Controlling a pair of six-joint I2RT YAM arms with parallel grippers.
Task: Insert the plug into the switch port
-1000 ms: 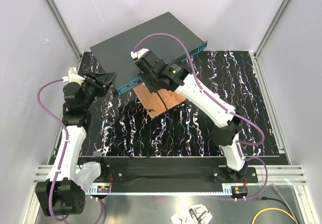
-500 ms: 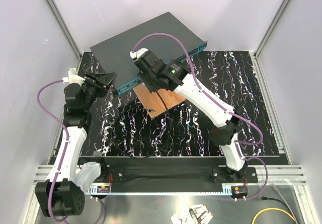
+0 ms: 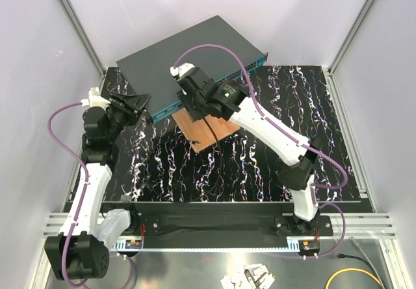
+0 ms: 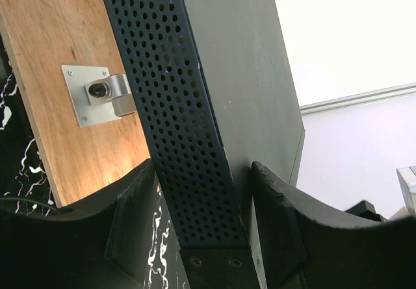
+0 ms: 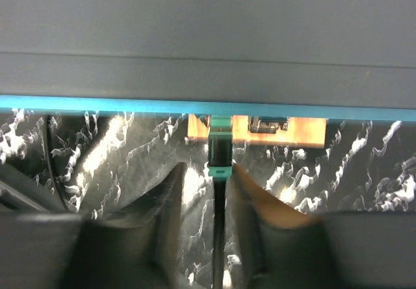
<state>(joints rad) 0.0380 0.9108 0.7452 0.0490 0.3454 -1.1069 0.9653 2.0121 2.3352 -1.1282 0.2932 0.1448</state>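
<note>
The switch (image 3: 175, 49) is a flat dark-grey box with a teal front strip (image 3: 247, 68). In the right wrist view the plug (image 5: 219, 149), dark with pale teal ends, sits with its tip in a port (image 5: 220, 121) on the strip (image 5: 97, 104). Its thin black cable (image 5: 218, 237) runs back between my fingers. My right gripper (image 5: 207, 169) is open just behind the plug, and its fingers do not grip it. It shows at the strip in the top view (image 3: 186, 100). My left gripper (image 4: 203, 169) clamps the switch's perforated side (image 4: 182, 107) at its left corner (image 3: 142, 104).
A wooden board (image 3: 224, 128) lies under the switch's front edge on the black marbled table (image 3: 260, 165). The black cable (image 3: 212, 132) trails over it. A metal bracket (image 4: 97, 94) is fixed on the board. White walls enclose the table.
My right gripper has opened slightly, and more black cable shows over the board. The left arm has not moved.
</note>
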